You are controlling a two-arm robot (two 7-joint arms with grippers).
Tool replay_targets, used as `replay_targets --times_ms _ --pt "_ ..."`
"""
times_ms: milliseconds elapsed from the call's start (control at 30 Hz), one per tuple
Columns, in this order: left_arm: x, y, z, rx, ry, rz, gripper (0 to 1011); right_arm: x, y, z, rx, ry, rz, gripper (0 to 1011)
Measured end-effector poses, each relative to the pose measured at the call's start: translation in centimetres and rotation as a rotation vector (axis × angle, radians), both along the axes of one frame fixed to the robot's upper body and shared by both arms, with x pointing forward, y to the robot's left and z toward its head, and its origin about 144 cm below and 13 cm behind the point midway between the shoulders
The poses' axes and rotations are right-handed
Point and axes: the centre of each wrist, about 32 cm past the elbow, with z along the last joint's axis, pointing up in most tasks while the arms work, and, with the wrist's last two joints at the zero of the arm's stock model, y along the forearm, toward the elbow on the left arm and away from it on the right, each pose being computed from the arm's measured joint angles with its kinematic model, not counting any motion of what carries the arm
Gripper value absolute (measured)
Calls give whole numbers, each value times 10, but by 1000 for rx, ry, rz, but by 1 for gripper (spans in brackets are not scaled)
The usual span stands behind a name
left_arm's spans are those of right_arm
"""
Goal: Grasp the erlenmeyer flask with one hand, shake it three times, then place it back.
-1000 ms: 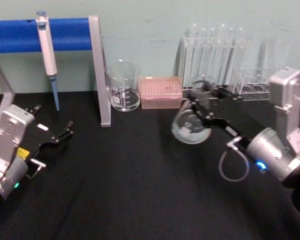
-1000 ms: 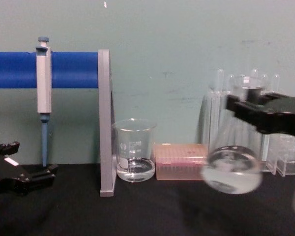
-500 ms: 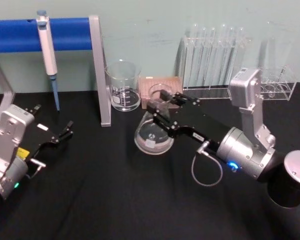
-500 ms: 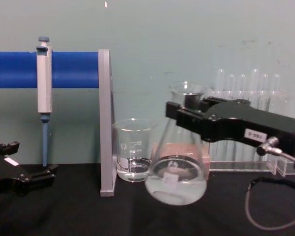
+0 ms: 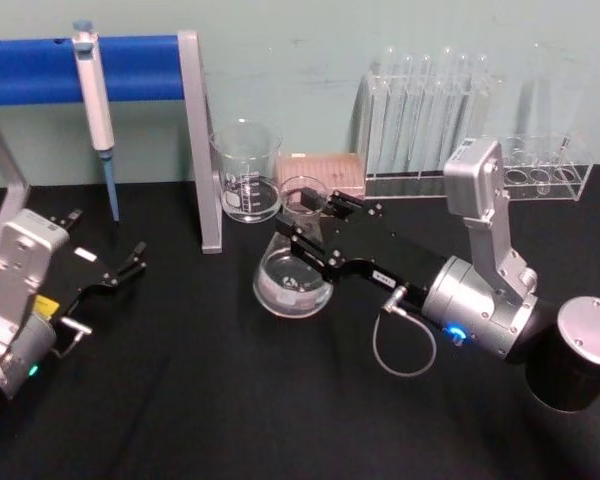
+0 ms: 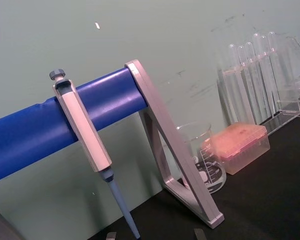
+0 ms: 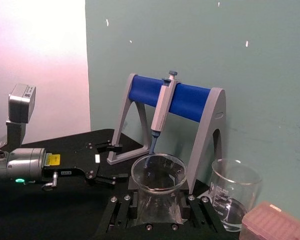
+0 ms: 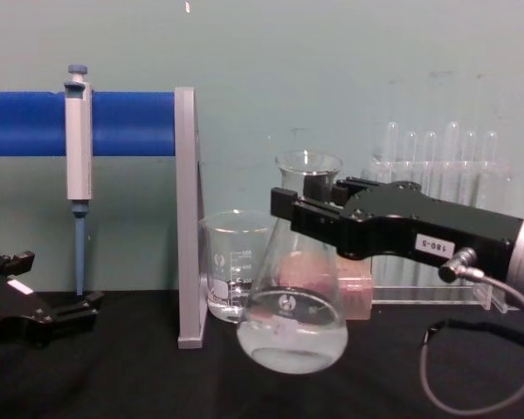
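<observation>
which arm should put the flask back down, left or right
Right. The right gripper grips the erlenmeyer flask by its neck, so it can probably just lower it. The left gripper sits open and empty, far off to the left.

Gripping the erlenmeyer flask (image 5: pixel 293 272) (image 8: pixel 293 307) (image 7: pixel 158 176) by its narrow neck, just under the flared rim, with the black right tool (image 5: pixel 305 225) (image 8: pixel 307 209) reaching in from the robot's right. Showing clear glass, a conical body and a wide round base, with a shallow pool of clear liquid lying at the bottom. Leaning slightly, base swinging toward the robot's left. Sitting low over the middle of the black table (image 5: pixel 200 400); contact with it unclear.
</observation>
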Motion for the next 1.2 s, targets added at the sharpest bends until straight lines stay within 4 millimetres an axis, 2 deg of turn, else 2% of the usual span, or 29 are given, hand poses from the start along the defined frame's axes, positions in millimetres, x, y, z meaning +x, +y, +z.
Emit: replay_targets --times_ms 200,467,633,900,1200 --pt "0 0 0 0 0 0 1001 -3 -6 0 6 -14 -45 449" --pt "0 0 0 0 0 0 1001 -13 -25 3 8 -46 -171 449" --pt "0 0 0 0 0 0 1001 -25 -47 3 8 -56 -300 449" --pt "0 0 0 0 0 0 1001 -40 -70 4 7 -62 -434 449" --pt "0 0 0 0 0 0 1001 -49 -82 2 7 -54 -506 449"
